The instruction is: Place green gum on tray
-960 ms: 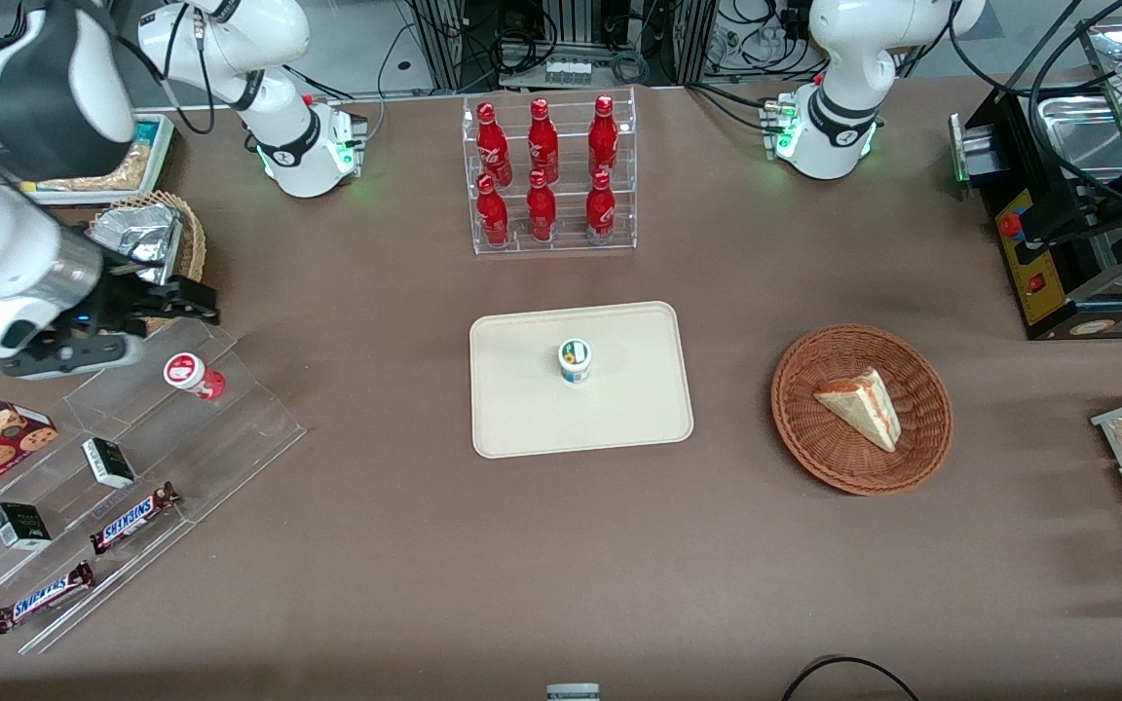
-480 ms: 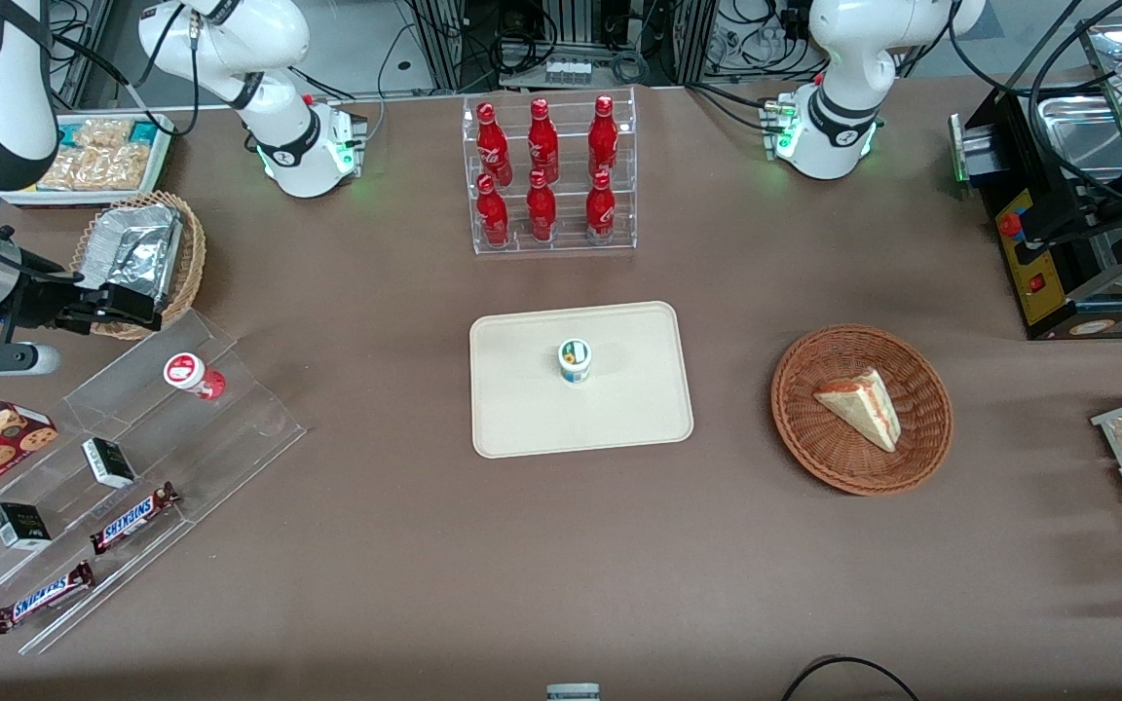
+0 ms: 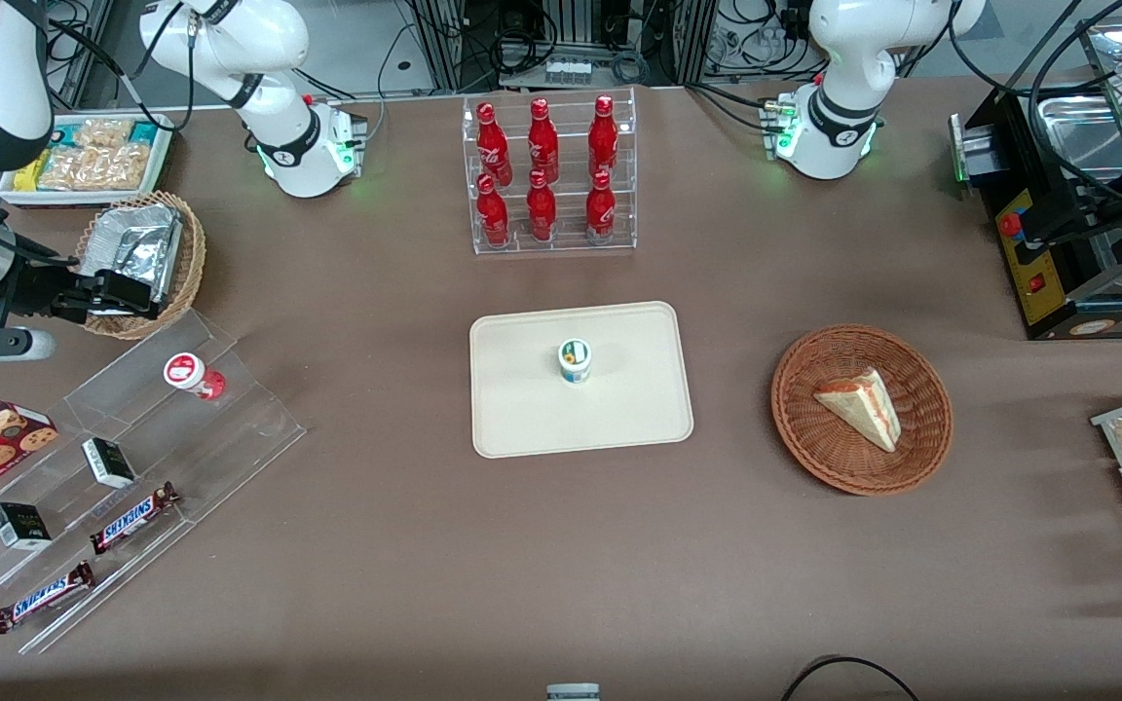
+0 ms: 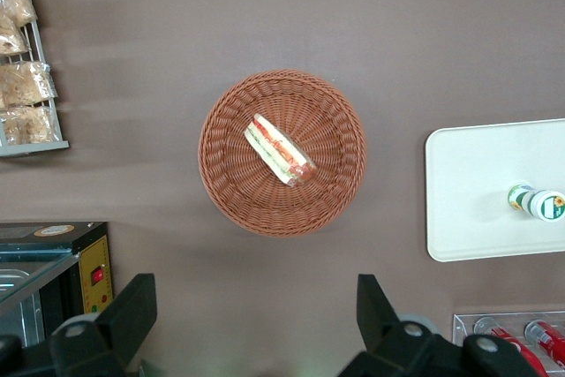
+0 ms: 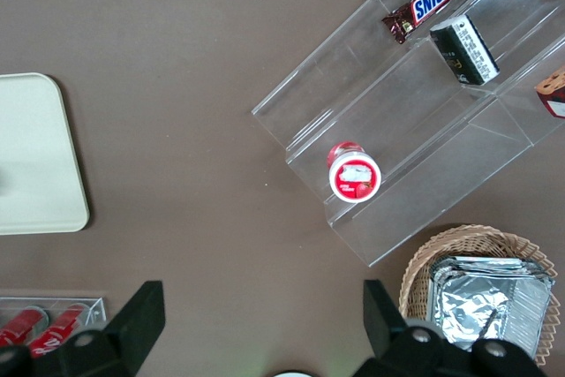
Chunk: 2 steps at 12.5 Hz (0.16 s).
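Hand (image 3: 123, 292) wide open and empty above wicker basket (image 3: 188, 255), green gum (image 3: 575, 359) upright on tray (image 3: 522, 419)

The working arm's black two-finger hand (image 3: 123, 293) hangs over the round brown wicker basket of foil (image 3: 145, 261), hiding part of its rim; the small white green-lidded gum bottle (image 4: 537, 203) and flat cream-beige rectangular tray (image 4: 477, 192) are cut by the left wrist view's edge; the gum label's print is too small to read.
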Available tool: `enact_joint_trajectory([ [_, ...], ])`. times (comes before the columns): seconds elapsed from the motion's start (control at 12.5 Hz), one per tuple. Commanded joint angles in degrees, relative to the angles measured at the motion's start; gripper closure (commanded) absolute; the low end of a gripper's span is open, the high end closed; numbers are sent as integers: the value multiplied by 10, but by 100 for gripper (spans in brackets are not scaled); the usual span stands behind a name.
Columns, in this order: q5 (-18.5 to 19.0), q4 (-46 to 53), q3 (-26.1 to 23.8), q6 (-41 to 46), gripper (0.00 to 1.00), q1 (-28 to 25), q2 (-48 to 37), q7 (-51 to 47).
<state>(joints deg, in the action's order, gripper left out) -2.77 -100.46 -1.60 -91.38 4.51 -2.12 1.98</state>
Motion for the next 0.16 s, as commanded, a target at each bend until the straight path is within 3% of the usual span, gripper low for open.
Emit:
enact_joint_trajectory([
  [0.0, 8, -8, -9, 4, 0, 11, -8, -2],
  [0.08, 8, -5, -8, 2, 0, 8, -4, 1],
])
